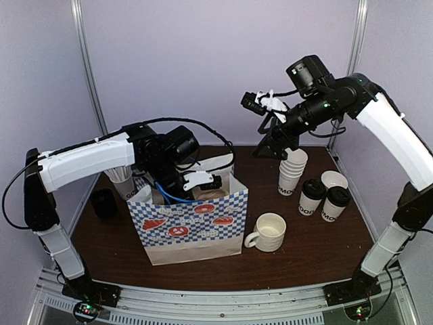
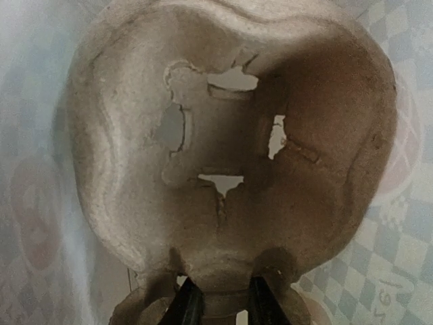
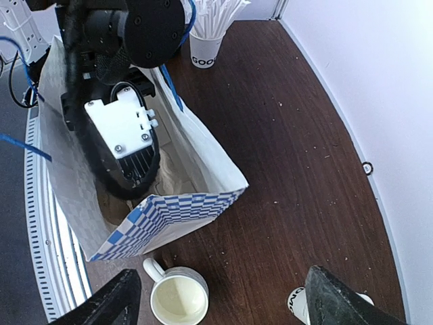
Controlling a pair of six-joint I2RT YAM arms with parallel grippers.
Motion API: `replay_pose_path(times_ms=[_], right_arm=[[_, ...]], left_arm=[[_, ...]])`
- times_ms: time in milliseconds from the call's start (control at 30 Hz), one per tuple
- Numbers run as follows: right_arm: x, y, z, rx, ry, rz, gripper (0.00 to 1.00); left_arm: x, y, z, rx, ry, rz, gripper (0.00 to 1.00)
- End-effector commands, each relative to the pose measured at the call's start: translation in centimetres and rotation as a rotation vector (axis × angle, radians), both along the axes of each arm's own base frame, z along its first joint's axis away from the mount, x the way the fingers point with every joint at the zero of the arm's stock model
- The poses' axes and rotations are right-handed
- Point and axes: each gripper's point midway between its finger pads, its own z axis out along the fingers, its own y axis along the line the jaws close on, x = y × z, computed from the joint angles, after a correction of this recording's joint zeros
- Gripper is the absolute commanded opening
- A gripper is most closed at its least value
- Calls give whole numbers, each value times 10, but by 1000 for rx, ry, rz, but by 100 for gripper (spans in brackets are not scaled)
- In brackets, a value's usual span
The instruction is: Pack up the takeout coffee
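While the dark wooden counter [image 1: 304, 261] carries the blue-checked paper bag [image 1: 193, 227], the brown moulded-pulp cup carrier [image 2: 230, 156], pinched at its rim by the left jaws, is best seated flat on the bag's floor. The two black-lidded white paper cups [image 1: 313, 198] are seen outside, to its right, near the raised, wide-open right jaws.

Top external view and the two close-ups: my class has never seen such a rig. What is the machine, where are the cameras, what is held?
Two white-and-black robot arms stand at a brown table's near edge. The wide picture looks down from above and behind them; the other two come from wrist cameras. The left gripper, inside a blue-and-white checked paper bag, is shut on a brown moulded-pulp cup carrier. The right gripper hangs open and empty. On the table: a white ceramic mug, two black-lidded white paper cups, a stack of lidless white cups.
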Motion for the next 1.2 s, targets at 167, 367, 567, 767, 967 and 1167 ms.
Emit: replay_pose_path(times_ms=[167, 367, 567, 767, 967, 1167], right_arm=[[0, -25, 15, 48, -38, -30, 87], [0, -26, 16, 57, -31, -31, 87], [-1, -26, 16, 62, -28, -27, 87], [-1, -27, 17, 64, -28, -29, 87], [-1, -34, 18, 62, -26, -40, 87], [9, -58, 3, 37, 15, -104, 86]], left_arm=[[-2, -11, -46, -8, 70, -16, 22], [-4, -9, -75, 41, 116, -14, 23], [-5, -5, -87, 68, 128, -5, 32], [-4, -6, -82, 58, 120, 12, 49], [-6, -3, -44, 21, 93, 22, 76], [-9, -1, 15, -95, 18, 35, 78]])
